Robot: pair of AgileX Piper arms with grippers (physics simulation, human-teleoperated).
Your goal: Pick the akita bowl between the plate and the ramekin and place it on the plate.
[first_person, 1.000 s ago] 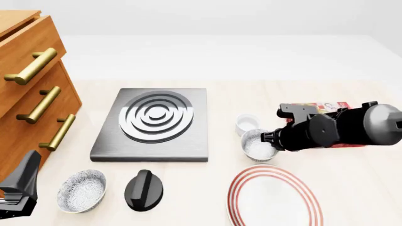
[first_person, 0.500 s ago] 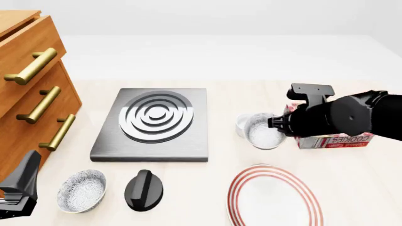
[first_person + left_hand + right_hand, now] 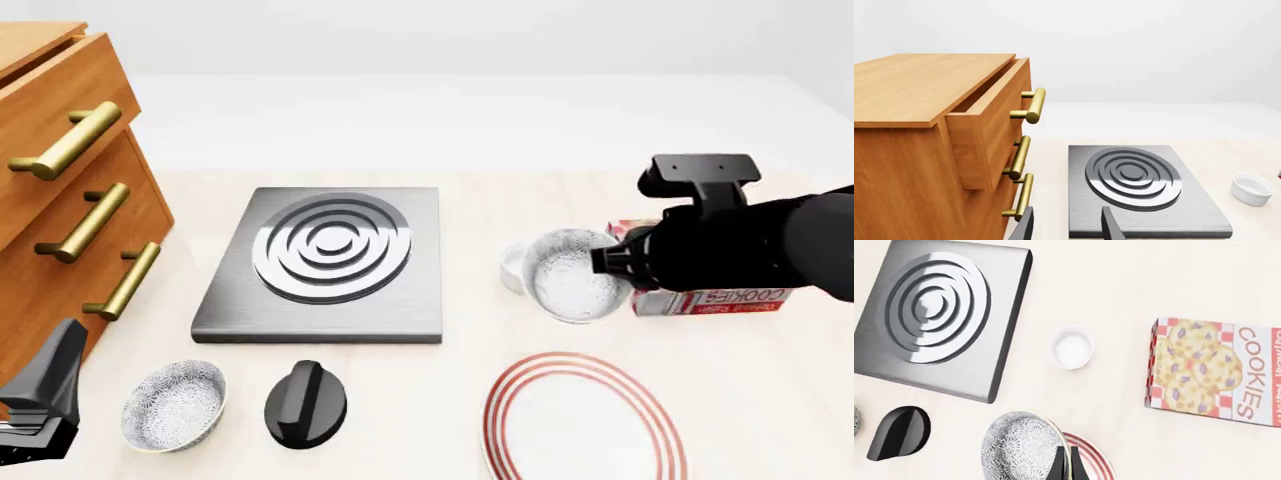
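Observation:
The akita bowl (image 3: 571,277), speckled inside, hangs in the air, tilted, with my right gripper (image 3: 617,264) shut on its rim. In the right wrist view the bowl (image 3: 1019,446) sits beside the closed fingers (image 3: 1067,466), partly over the red-ringed plate (image 3: 1089,458). The plate (image 3: 502,415) lies below the bowl near the front edge. Behind the bowl, the white ramekin (image 3: 513,266) is half hidden; it shows whole in the right wrist view (image 3: 1071,347). My left gripper (image 3: 44,392) rests open at the front left, its fingers (image 3: 1111,229) apart and empty.
A second speckled bowl (image 3: 174,405) and a black knob-like object (image 3: 306,402) lie front left. A grey burner slab (image 3: 327,262) fills the middle. A cookie box (image 3: 710,298) lies under my right arm. A wooden drawer cabinet (image 3: 67,190) stands at the left.
My right gripper has lifted the bowl off the table and carried it up and slightly right; the bowl now covers part of the ramekin. The left arm has not moved.

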